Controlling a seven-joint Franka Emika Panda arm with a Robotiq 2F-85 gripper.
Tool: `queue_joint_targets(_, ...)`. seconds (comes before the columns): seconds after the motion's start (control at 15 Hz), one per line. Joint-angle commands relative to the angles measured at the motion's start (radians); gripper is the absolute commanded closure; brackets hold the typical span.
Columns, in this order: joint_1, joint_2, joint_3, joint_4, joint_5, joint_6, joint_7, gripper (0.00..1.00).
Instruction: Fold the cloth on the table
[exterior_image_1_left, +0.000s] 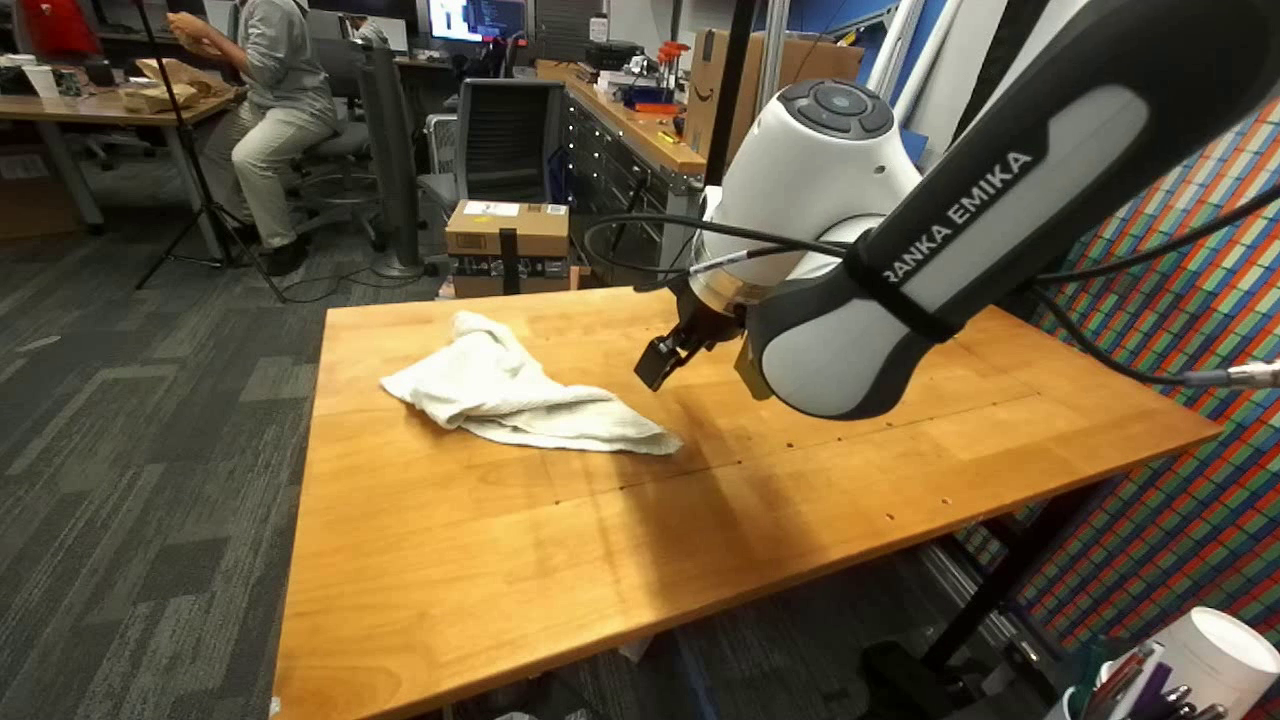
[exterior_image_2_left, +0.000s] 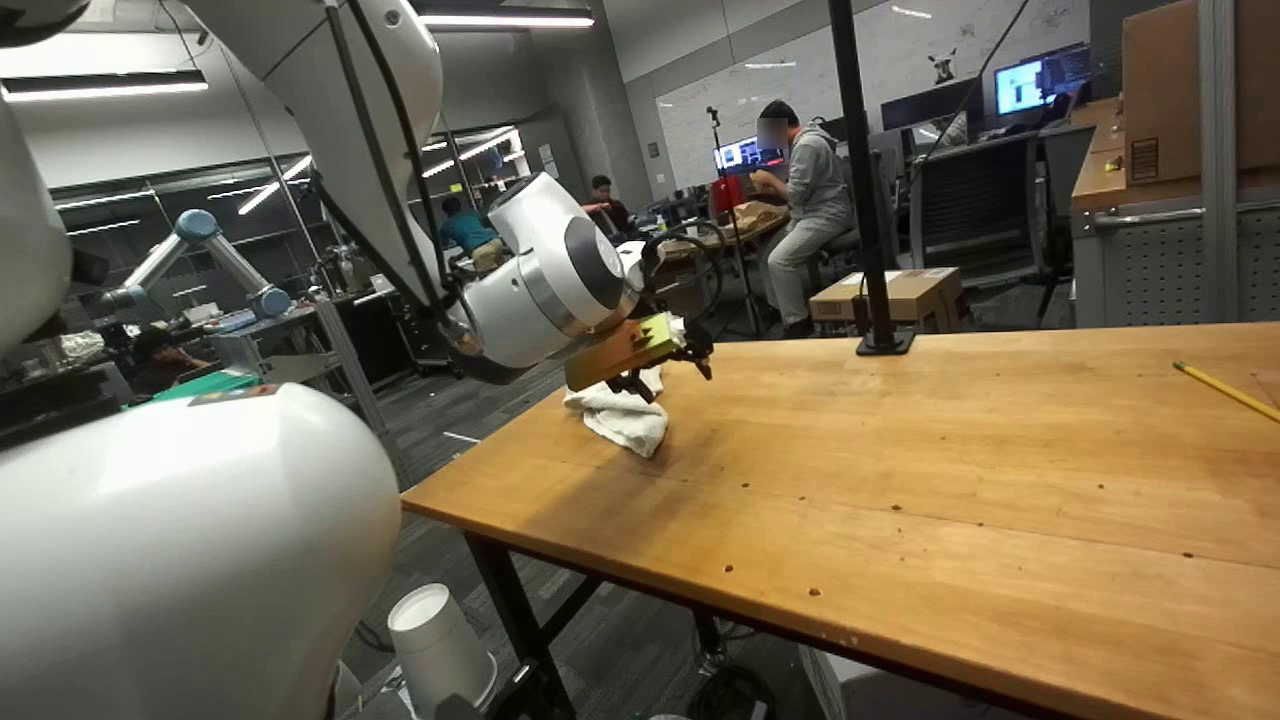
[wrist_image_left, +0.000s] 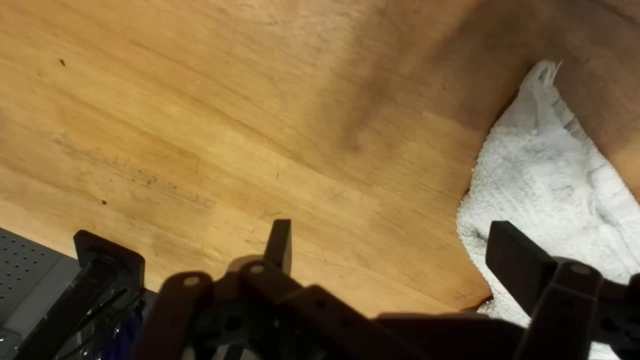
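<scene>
The white cloth (exterior_image_1_left: 510, 395) lies rumpled on the wooden table (exterior_image_1_left: 440, 580), with a pointed corner toward the table's middle. In an exterior view the cloth (exterior_image_2_left: 625, 420) is partly hidden behind the gripper and arm. My gripper (exterior_image_1_left: 672, 362) is above the table beside the cloth, apart from the surface. In the wrist view the gripper (wrist_image_left: 392, 237) is open with nothing between its fingers. The cloth (wrist_image_left: 545, 185) is at the right there, below and behind the right finger; bare wood shows between the fingers.
A black post with a base plate (exterior_image_2_left: 885, 345) stands at the table's edge; its base also shows in the wrist view (wrist_image_left: 110, 255). A yellow pencil (exterior_image_2_left: 1225, 390) lies on the table. A cardboard box (exterior_image_1_left: 508, 240) stands beyond the table edge. A cable (exterior_image_1_left: 640, 218) loops off the arm.
</scene>
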Motion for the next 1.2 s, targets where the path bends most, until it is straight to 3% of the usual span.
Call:
queue_joint_targets(0.0,0.141,-0.051,-0.129,-0.050,-0.076,-0.041,0.110,0.00)
queue_joint_targets(0.27,0.257,-0.061,-0.206,-0.085,-0.127,-0.076,0.203,0.00)
queue_joint_targets(0.6,0.345,-0.086,-0.238,-0.117,-0.145,-0.121,0.276,0.00)
queue_joint_targets(0.87,0.373,-0.109,-0.238,-0.134,-0.139,-0.142,0.294,0.00)
queue_joint_targets(1.13,0.347,-0.112,-0.218,-0.150,-0.118,-0.103,0.262,0.00)
